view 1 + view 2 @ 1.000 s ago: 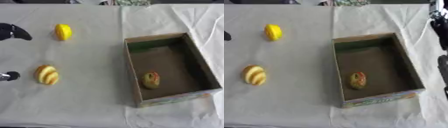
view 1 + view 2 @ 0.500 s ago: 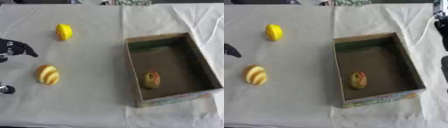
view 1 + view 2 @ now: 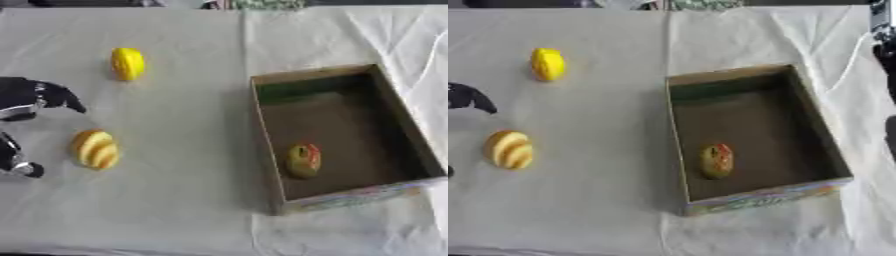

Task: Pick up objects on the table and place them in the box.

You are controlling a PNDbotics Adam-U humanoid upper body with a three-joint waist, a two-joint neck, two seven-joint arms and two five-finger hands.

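Left eye view: the left hand [image 3: 31, 100] spreads wide at the left edge, around but apart from one striped orange-yellow bread roll on the cloth-covered worktop [image 3: 184, 125]. One lemon [image 3: 128, 63] lies farther off. One cardboard box [image 3: 264, 130] holds one yellow-red fruit [image 3: 303, 159]; its printed near wall is unreadable.

Right eye view: the right hand [image 3: 883, 45] shows dark at the right edge; I cannot tell its fingers.

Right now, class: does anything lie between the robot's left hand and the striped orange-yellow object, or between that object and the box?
Nothing visible does. The left hand sits just up and left of the striped orange-yellow object, with only bare cloth between. From there to the box the cloth is also bare; the yellow lemon-like object lies farther back, off that path.
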